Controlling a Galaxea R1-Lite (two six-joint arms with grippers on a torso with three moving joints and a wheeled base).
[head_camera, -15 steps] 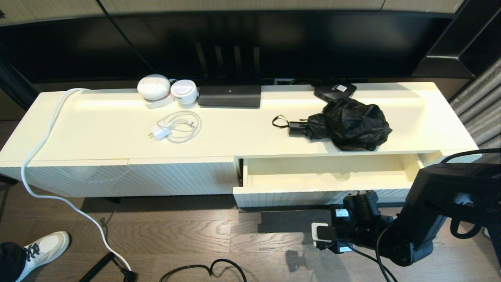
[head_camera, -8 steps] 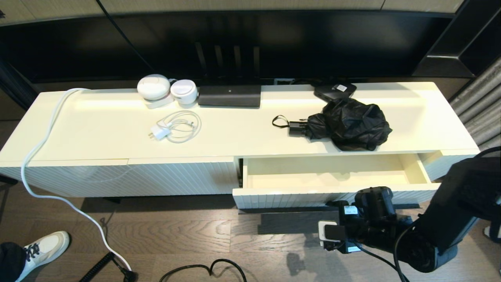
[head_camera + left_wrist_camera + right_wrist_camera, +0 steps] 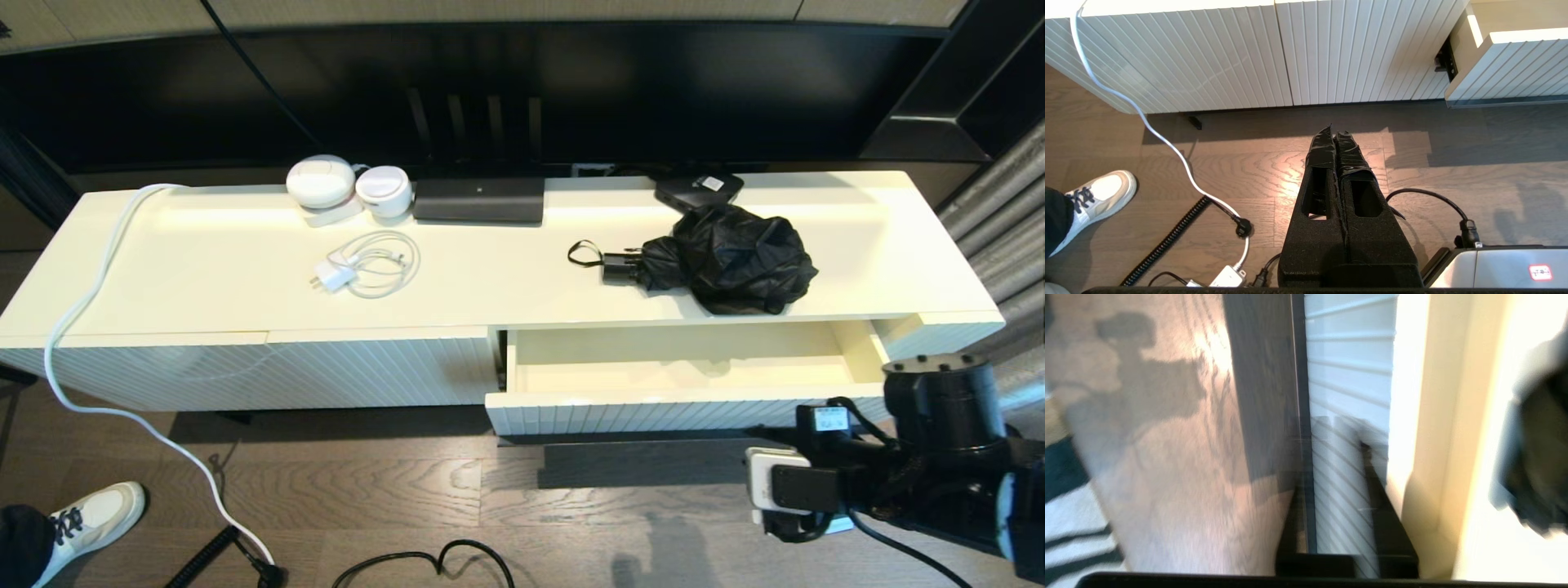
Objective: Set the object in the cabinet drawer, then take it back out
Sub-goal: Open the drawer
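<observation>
The black folding umbrella (image 3: 735, 257) lies on the cabinet top, handle and wrist loop pointing left, directly above the pulled-out cream drawer (image 3: 678, 412). The drawer's smooth inside holds nothing. My right arm (image 3: 898, 474) hangs low at the far right, in front of the drawer's right end and off its front. In the right wrist view my right gripper (image 3: 1331, 469) is closing; the fluted drawer front (image 3: 1347, 375) shows between its fingers, untouched, and the umbrella (image 3: 1539, 457) is a dark blur beyond. My left gripper (image 3: 1333, 131) is shut on nothing, parked over the floor.
On the cabinet top sit two white round devices (image 3: 347, 186), a white charger with coiled cable (image 3: 367, 265), a long black device (image 3: 479, 200) and a flat black box (image 3: 698, 189). A white cable (image 3: 82, 327) and black cords trail on the floor. A person's shoe (image 3: 94, 514) is at the left.
My right arm has risen. The drawer stays pulled out and the umbrella has not moved.
</observation>
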